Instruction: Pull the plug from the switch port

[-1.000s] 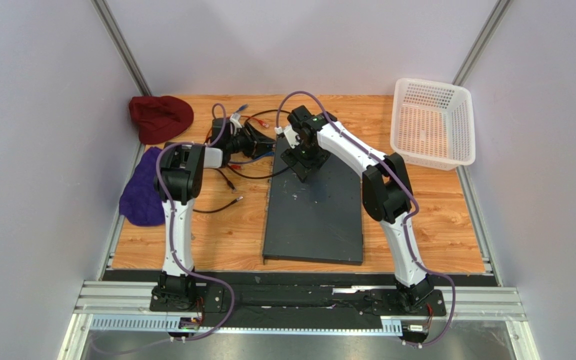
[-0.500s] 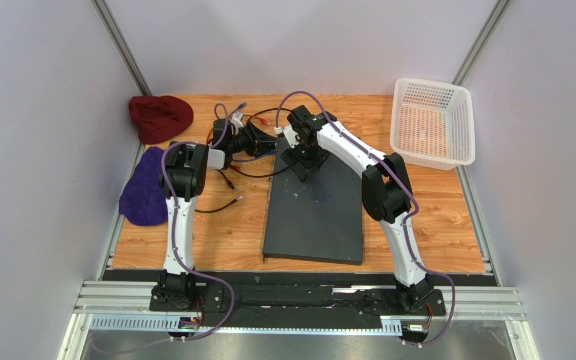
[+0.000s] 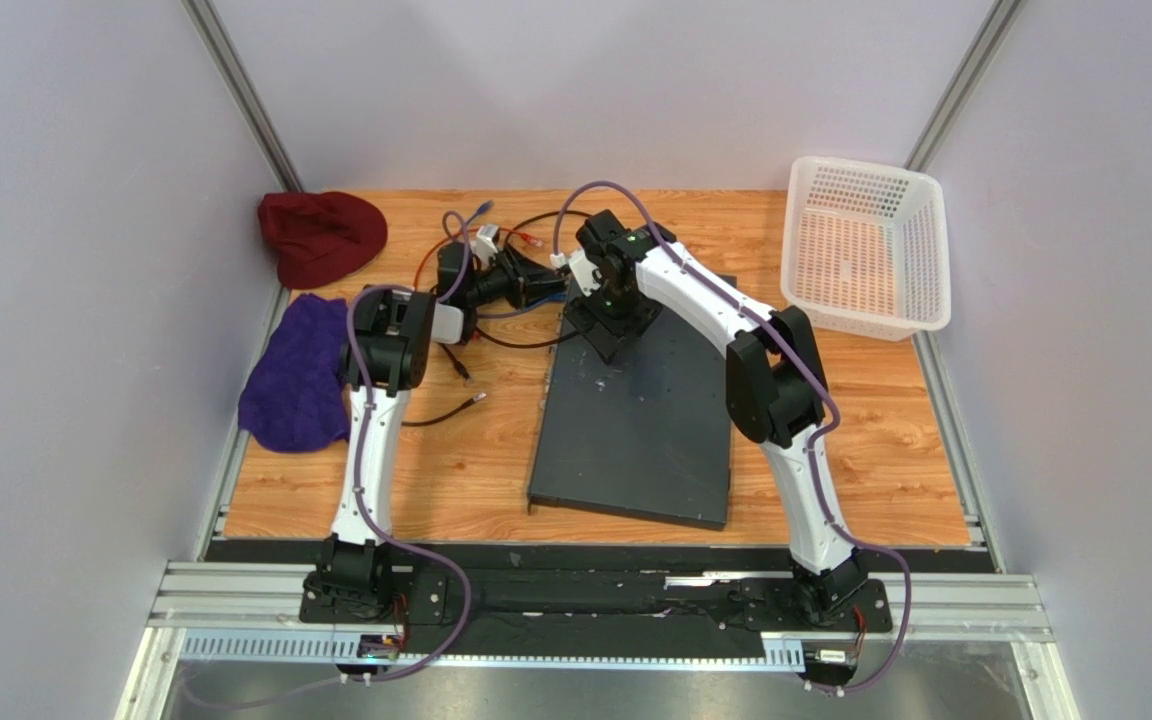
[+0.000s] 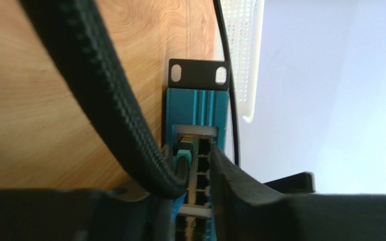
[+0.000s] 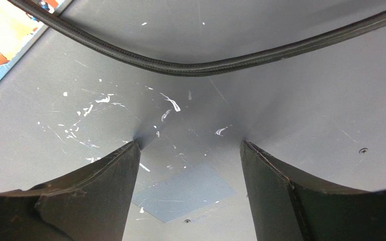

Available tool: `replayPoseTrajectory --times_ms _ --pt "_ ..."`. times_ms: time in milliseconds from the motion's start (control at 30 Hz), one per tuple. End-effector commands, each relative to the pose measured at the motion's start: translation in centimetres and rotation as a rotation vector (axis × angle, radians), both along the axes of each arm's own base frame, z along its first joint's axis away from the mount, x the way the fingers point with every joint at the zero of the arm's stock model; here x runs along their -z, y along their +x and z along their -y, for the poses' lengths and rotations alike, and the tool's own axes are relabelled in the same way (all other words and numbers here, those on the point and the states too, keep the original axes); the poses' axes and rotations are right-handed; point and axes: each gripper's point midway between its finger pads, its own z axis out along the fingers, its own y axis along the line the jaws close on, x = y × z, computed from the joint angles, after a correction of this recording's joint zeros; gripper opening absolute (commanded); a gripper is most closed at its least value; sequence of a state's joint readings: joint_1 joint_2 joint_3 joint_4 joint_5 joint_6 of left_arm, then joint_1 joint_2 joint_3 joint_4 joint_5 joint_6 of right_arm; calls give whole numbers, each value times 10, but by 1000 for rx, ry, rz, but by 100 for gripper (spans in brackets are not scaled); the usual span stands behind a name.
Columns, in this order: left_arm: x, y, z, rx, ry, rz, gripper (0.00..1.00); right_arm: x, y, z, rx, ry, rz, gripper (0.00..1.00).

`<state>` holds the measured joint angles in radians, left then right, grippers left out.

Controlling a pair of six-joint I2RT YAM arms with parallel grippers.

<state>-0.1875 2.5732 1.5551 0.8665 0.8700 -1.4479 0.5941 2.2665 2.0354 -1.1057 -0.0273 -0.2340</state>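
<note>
Note your right gripper (image 5: 189,145): jaws spread wide, fingertips planted on the top of the switch (image 3: 635,413), which lies mid-table (image 3: 447,465), evidently to pin it against the coming pull. Your left gripper (image 3: 534,282) brackets the teal plug (image 4: 182,155), seated in a far-end port; whether its part-closed jaws grip it cannot be told.

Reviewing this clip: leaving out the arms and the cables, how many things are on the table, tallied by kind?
Cloths: 2 (dark red cloth, purple cloth)
Baskets: 1 (white mesh basket)
Switches: 1 (dark grey switch)
Total: 4
</note>
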Motion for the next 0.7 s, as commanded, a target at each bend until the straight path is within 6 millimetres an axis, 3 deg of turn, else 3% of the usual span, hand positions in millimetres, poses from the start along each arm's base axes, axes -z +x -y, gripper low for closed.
replayPoseTrajectory --times_ms 0,300,467,600,667 --pt "3 -31 44 142 -42 94 32 -2 -3 -3 -17 3 5 78" --pt "3 -31 41 107 -55 145 0 1 -3 -2 -18 -4 -2 78" --pt "-8 -31 31 67 -71 177 0 1 -2 -2 -20 -5 3 79" --pt "-6 -33 5 14 -41 169 0 0 -4 0 -25 -10 5 79" --pt "-7 -25 -8 11 -22 172 0 1 -4 0 -26 -10 1 79"
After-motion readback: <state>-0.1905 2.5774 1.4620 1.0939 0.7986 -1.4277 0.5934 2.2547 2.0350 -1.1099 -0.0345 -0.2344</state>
